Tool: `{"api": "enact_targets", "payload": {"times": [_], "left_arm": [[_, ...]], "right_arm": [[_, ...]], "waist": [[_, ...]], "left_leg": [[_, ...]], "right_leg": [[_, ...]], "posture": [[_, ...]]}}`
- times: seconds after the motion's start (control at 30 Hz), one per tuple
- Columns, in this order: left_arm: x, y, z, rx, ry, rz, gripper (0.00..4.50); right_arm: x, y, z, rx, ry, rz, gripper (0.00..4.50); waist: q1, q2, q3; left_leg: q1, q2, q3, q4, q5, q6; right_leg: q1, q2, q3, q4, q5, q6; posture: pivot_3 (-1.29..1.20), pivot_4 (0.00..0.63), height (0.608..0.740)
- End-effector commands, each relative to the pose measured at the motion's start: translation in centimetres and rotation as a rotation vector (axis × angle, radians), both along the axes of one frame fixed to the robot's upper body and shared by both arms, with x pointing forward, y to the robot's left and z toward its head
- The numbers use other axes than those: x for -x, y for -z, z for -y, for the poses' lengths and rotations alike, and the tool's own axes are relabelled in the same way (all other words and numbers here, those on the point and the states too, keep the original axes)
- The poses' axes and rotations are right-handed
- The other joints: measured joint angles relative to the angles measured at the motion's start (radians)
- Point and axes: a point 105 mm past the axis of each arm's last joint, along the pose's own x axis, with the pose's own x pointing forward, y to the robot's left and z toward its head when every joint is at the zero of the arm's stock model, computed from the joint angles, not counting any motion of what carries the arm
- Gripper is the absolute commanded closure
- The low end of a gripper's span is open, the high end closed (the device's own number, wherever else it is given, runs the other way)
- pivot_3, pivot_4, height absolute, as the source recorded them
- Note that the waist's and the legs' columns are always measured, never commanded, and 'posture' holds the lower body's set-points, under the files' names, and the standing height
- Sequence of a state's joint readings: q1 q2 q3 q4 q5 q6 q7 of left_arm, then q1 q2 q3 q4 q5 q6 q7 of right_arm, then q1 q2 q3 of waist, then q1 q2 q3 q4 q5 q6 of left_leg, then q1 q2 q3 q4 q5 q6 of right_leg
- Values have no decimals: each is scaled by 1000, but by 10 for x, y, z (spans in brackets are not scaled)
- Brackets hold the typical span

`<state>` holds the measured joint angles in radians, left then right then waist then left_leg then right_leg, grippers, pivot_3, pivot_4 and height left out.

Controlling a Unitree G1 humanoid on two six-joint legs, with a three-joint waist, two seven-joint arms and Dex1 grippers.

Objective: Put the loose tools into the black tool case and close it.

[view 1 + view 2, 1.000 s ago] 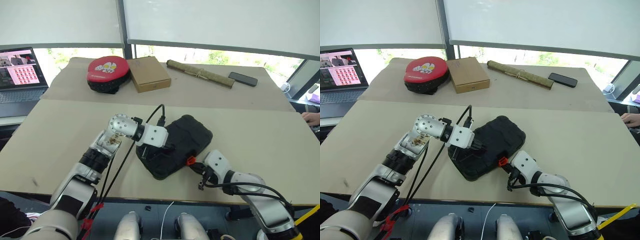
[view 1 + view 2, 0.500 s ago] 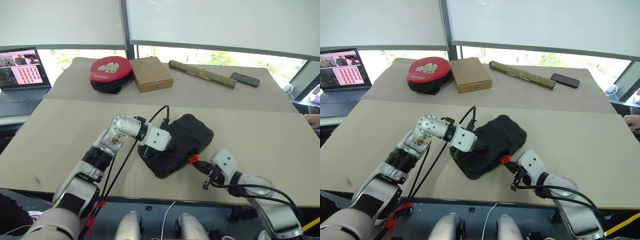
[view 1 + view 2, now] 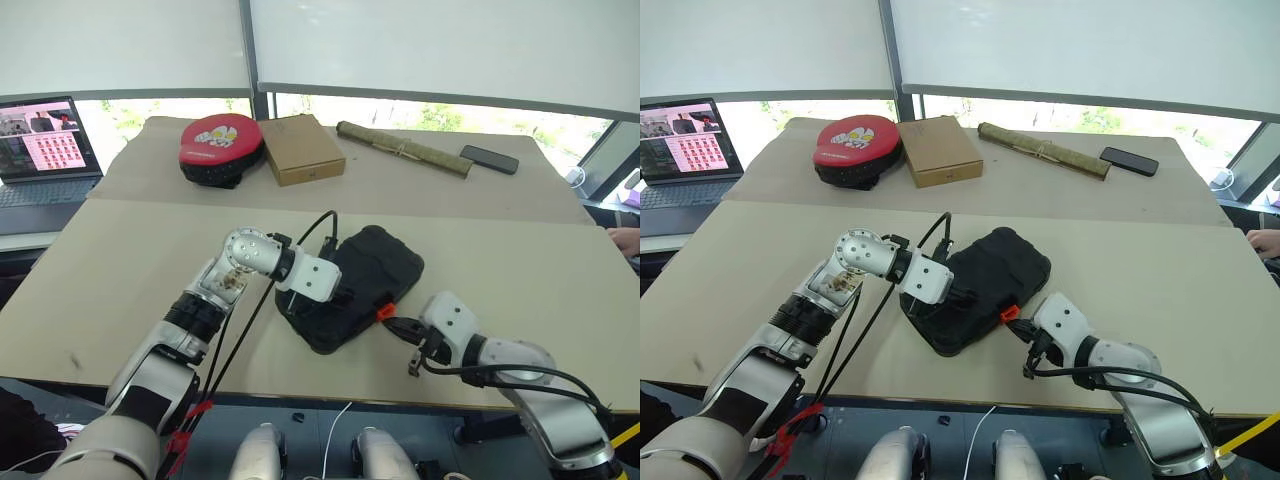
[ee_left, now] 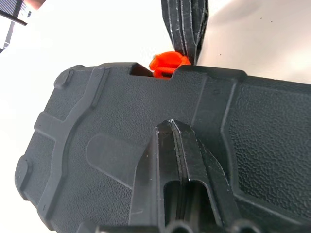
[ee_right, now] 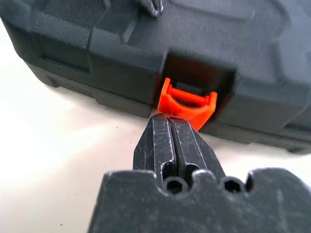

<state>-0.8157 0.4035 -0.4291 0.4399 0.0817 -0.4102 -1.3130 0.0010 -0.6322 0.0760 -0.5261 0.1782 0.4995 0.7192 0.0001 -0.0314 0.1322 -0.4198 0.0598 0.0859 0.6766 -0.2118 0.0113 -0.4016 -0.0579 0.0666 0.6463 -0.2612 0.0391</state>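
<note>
Beige tabletop (image 3: pixel 120 250) fills most of the head views, with bright windows and lowered blinds across the top of the frame. At centre, slightly below the middle, lies the case (image 3: pixel 375 265), lid down, its orange latch (image 3: pixel 384 311) on the edge facing the lower right. The left gripper (image 4: pixel 171 127) rests on the case's lid with its fingers pressed together, holding nothing. The right gripper (image 5: pixel 169 119), also pressed together and empty, has its tips right at the latch, which sticks out of its notch in the case wall. Black cables from the left arm loop over the case's left side. In the upper part of the frame sit a red pad (image 3: pixel 218 145), a cardboard box (image 3: pixel 301 147), a long roll (image 3: pixel 400 147) and a phone (image 3: pixel 489 159); a laptop (image 3: pixel 40 150) is open at the upper left. A person's hand (image 3: pixel 625 238) shows at the right edge.
</note>
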Motion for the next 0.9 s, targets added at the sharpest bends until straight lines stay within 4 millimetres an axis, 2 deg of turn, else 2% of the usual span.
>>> {"api": "enact_targets", "payload": {"times": [0.03,0.2,0.27,0.4,0.47,0.63,0.7,0.73,0.8,0.9], "left_arm": [[10,44,-6,-135,-7,-101,4480],[6,42,-11,-107,-59,-123,4480],[2,29,-22,-42,-151,-226,4480],[-3,-5,-61,95,-336,-419,3391],[2,-25,-89,146,-413,-497,2710],[34,-73,-161,232,-585,-663,896],[44,-85,-179,249,-656,-669,88],[47,-88,-188,257,-695,-661,22],[55,-92,-200,272,-750,-656,22],[66,-86,-212,292,-817,-629,22]], "right_arm": [[-5,-25,-4,-13,-33,106,4500],[-3,-27,-6,-23,-60,86,4500],[2,-30,0,-41,-76,46,4500],[13,-55,27,-59,-119,-21,3323],[18,-70,43,-64,-144,-54,2665],[32,-102,81,-83,-184,-165,1006],[36,-110,89,-99,-196,-203,265],[38,-113,92,-110,-201,-219,103],[37,-117,95,-128,-199,-217,103],[27,-118,96,-153,-177,-176,103]], "waist": [[1,0,0],[0,0,-1],[-1,0,-1],[-20,-1,0],[-33,0,3],[-40,-5,15],[-36,-7,16],[-31,-7,16],[-25,-7,16],[-17,-7,17]], "left_leg": [[0,0,0,0,0,0],[0,0,0,0,0,0],[0,0,0,0,0,0],[-3,1,0,-1,0,0],[-1,2,-1,-4,0,0],[0,5,-3,-14,0,0],[-1,5,-3,-16,0,0],[-1,5,-3,-16,-1,0],[-2,5,-3,-17,-1,-1],[-2,3,-1,-17,-2,-1]], "right_leg": [[0,0,0,0,0,0],[0,0,0,0,0,0],[0,0,0,0,0,0],[-3,1,0,0,3,1],[-3,2,1,0,4,2],[-7,5,-1,0,1,-6],[-8,4,-3,0,-1,-7],[-8,4,-3,0,-1,-6],[-9,2,-3,0,-2,-5],[-10,-1,-2,-1,-2,-5]], "posture": [[0,150,740],[0,150,740],[0,150,740],[0,150,740],[0,150,740],[0,150,740],[0,150,740],[0,150,740],[0,150,740],[0,150,740]]}}
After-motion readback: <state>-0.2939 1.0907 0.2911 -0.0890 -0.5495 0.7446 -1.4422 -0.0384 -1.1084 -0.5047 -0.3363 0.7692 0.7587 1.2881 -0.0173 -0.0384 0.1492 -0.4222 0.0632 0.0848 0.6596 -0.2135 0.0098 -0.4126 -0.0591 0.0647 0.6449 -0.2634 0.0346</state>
